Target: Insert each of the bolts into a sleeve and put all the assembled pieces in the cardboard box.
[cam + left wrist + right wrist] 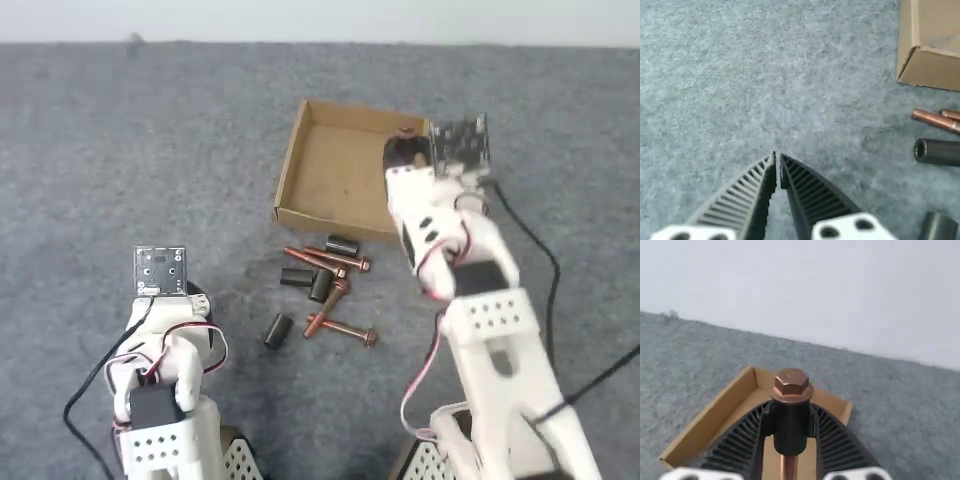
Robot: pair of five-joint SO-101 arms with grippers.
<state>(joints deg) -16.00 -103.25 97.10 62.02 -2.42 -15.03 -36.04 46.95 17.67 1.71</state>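
Copper bolt (791,385), pushed through a black sleeve (790,432), sits clenched by that sleeve in my right gripper (790,410), which hangs above the cardboard box (710,425). My left gripper (777,161) is closed on nothing, low over the grey carpet (740,75). Between the arms, just in front of the box, I see loose bolts (340,328) and sleeves (277,330) lying scattered.

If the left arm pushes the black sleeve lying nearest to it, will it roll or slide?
The sleeve is a short round tube lying on its side, so it probably rolls if pushed sideways. The fuzzy grey carpet likely stops it soon. It looks rigid and should not deform in a grasp.
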